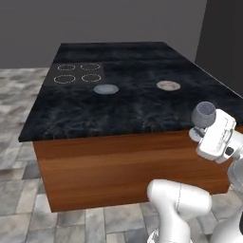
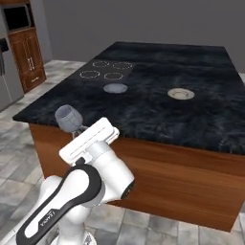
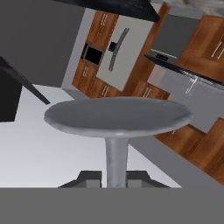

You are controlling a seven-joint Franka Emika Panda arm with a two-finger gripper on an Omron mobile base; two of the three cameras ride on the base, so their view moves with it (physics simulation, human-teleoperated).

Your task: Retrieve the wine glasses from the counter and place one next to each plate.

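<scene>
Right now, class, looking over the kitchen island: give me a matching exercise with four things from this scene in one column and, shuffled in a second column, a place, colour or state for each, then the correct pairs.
Column one:
1. wine glass
2. grey-blue plate
3. beige plate
4. burner rings

Column two:
A. white dotted circles at the island's far left
B. held by its stem in the gripper, off the island's near edge
C. lies closest to the burner rings
D. lies on the island's right part

Pairs: 1-B, 2-C, 3-D, 4-A
</scene>
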